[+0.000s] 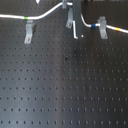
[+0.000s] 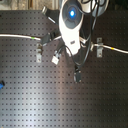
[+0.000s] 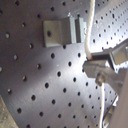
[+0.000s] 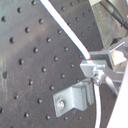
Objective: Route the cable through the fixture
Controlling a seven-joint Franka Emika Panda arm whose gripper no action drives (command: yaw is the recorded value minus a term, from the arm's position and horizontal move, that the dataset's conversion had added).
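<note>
The white cable (image 1: 45,13) runs in from the first exterior view's left with a green band and passes the left fixture (image 1: 29,31). It rises toward the middle fixture (image 1: 69,17). It comes down again through the right fixture (image 1: 102,28), with a blue band just before it and a yellow band beyond it. My gripper (image 3: 96,69) is shut on the cable (image 3: 88,46) just beside the middle fixture (image 3: 62,31). The second wrist view shows the same grip (image 4: 94,67), with the cable (image 4: 62,25) taut above the fixture (image 4: 75,97). In the second exterior view the arm (image 2: 72,20) hides the middle fixture.
The black perforated board (image 1: 60,85) fills all views. In the second exterior view, the left fixture (image 2: 39,52) and right fixture (image 2: 99,48) flank the arm. A small blue item (image 2: 1,85) lies at the second exterior view's left edge.
</note>
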